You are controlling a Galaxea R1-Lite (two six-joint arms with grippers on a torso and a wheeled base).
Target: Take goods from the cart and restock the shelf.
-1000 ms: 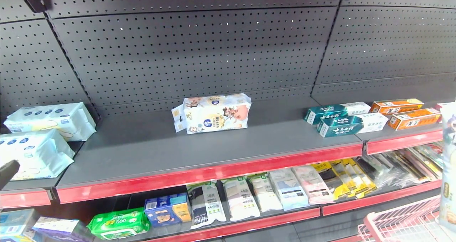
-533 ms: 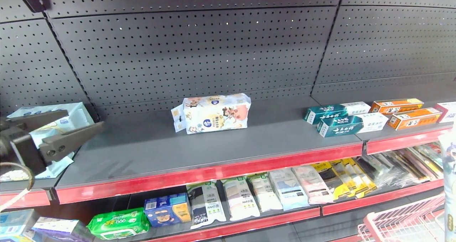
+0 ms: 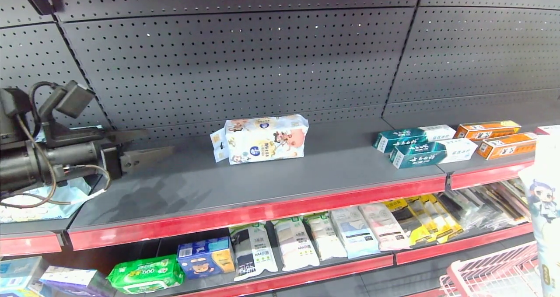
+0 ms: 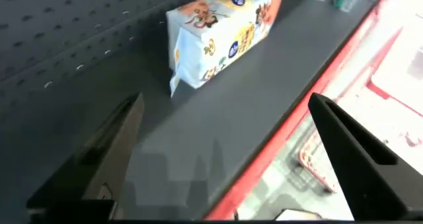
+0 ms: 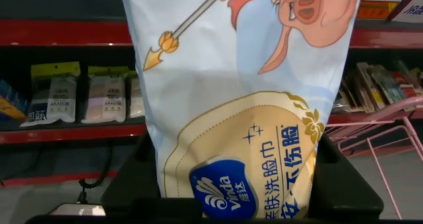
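A white cartoon-printed tissue pack lies on its side mid-way along the grey shelf, near the pegboard back. My left gripper hovers open over the shelf's left part, pointing toward that pack and well short of it, nothing between its fingers. My right gripper is shut on a second, similar tissue pack, held upright. That held pack stands at the right edge of the head view, above the pink cart.
Teal toothpaste boxes and orange boxes occupy the shelf's right part. Pale blue tissue packs lie behind the left arm. The lower shelf holds several packets. The cart's rim is beside the held pack.
My left arm has come in from the left edge and now reaches rightward over the shelf, open. The held pack at the right edge has shifted further into view.
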